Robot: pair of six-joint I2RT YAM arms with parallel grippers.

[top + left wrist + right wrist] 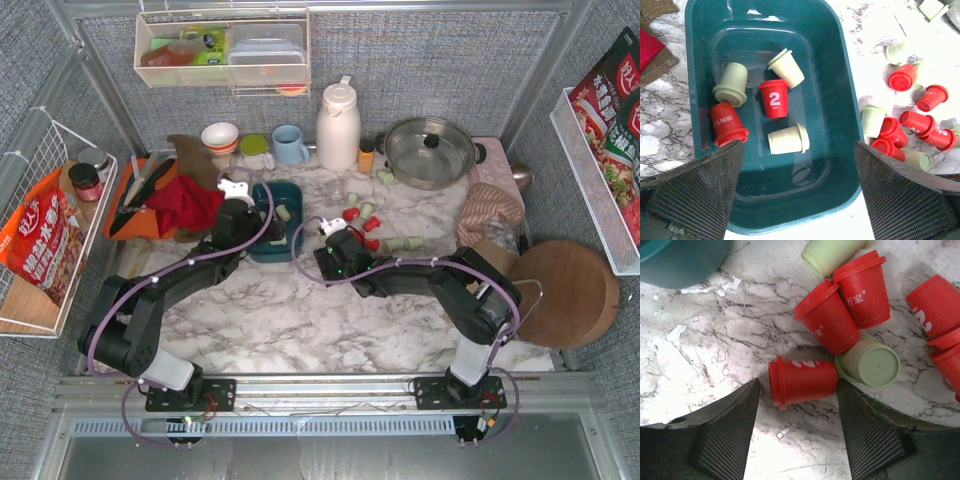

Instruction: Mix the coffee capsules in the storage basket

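Between the spread fingers of the right gripper [797, 387], one red capsule [802, 381] lies on its side on the marble table [705, 345]. One finger touches its base, and a slim gap shows at its rim. More coffee capsules [860, 290], red and pale green, lie clustered just beyond. Over the storage basket [847, 95], the left gripper [799, 150] hangs fully spread. The basket holds two red and three green capsules.

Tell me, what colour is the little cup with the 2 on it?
That capsule is red, best seen in the left wrist view.
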